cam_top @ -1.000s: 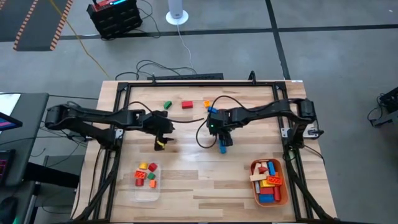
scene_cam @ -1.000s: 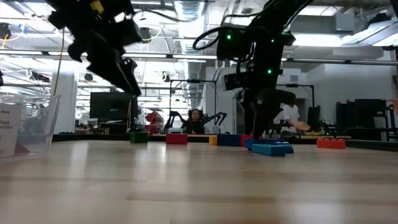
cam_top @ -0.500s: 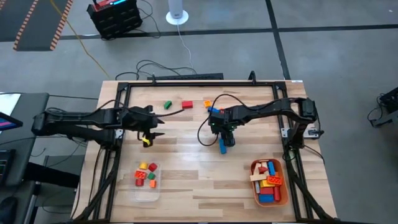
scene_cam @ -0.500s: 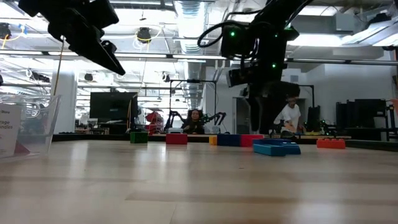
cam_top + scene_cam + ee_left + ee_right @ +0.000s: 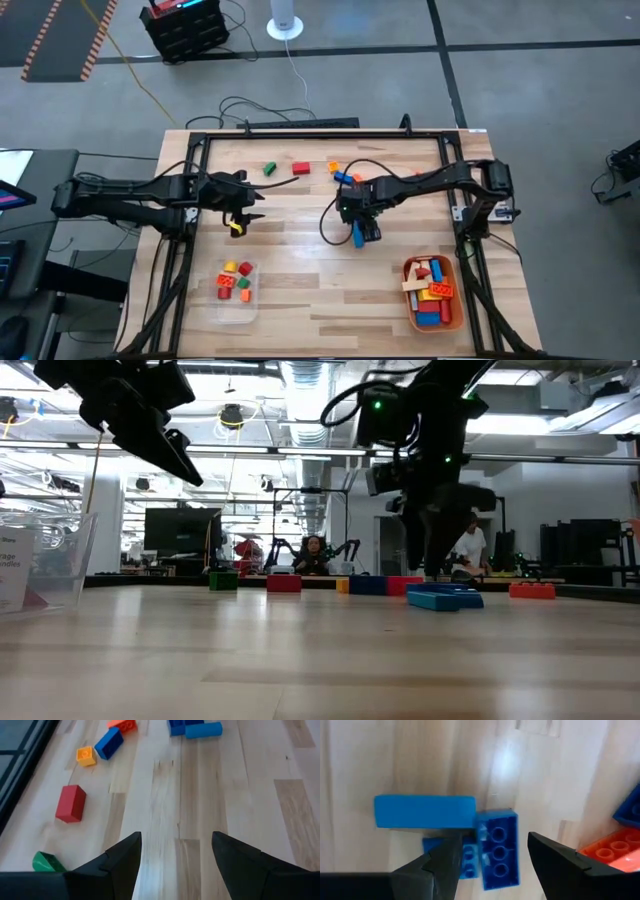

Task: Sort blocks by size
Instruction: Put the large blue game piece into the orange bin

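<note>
Wooden table [image 5: 300,290], seen from above, nearest edge first. At 7 o'clock a clear plastic tray [image 5: 233,305] holds short red, yellow, orange and green studded bricks [image 5: 235,281]; at 5 o'clock an orange tray [image 5: 457,315] holds longer bars in blue, tan, red and yellow [image 5: 430,290]. Near centre, the right gripper [image 5: 359,222] hangs directly over a long smooth blue bar [image 5: 424,811] and a shorter blue studded brick [image 5: 496,849] lying touching it. Its fingers [image 5: 435,865] are spread wide and hold nothing. The bar's long axis runs across the gap between the fingers, so the jaws may need turning to close over its narrow sides; the brick sits more squarely between them. At 9 o'clock of centre the left gripper [image 5: 238,222] is raised off the table, jaws parted and apparently empty, though a yellow speck on its body cannot be identified. Along the far edge, near 12 o'clock, lie a green brick [image 5: 269,168], a red brick [image 5: 301,168], and small orange and blue bricks [image 5: 339,172]. The right arm is much the nearer to the blue pair.
</note>
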Robot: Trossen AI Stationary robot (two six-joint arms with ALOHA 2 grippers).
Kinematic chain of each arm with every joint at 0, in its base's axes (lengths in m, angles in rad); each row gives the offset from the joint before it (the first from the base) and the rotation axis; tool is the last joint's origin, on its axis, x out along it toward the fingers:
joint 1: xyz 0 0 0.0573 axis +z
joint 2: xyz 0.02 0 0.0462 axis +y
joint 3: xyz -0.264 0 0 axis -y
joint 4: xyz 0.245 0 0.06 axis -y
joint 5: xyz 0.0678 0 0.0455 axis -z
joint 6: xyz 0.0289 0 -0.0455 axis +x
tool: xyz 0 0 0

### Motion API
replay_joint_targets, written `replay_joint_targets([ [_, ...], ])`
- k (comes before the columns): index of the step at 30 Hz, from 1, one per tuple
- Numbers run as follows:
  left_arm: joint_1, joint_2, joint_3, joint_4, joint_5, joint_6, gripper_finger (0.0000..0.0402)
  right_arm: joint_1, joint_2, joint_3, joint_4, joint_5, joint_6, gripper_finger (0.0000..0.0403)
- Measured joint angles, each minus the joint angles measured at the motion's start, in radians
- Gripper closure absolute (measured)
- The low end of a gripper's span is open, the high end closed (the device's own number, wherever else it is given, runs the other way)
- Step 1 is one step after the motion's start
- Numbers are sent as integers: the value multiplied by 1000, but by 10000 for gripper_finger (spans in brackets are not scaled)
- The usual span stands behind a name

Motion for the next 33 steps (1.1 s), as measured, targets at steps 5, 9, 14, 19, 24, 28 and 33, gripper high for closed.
replay_joint_targets([
  [5, 0, -2, 0, -9, 1, -12, 166, -40, 28, 0, 8, -4, -14, 147],
  [9, 0, -1, 0, -20, 2, -14, 166, -55, 62, 0, 2, -15, -24, 148],
  [14, -1, -1, 0, -31, 1, -12, 166, -54, 70, 0, 2, -17, -37, 148],
  [19, -1, -1, 0, -33, 2, -11, 166, -65, 70, 0, 0, -18, -40, 165],
  [24, -1, -1, 0, -39, 2, -11, 166, -68, 82, 1, -2, -17, -42, 219],
  [28, -1, -1, 0, -39, 1, -11, 166, -69, 78, 1, 1, -5, -43, 266],
  [33, -1, -1, 0, -40, 1, -11, 166, -75, 45, 1, -31, 59, -19, 278],
])
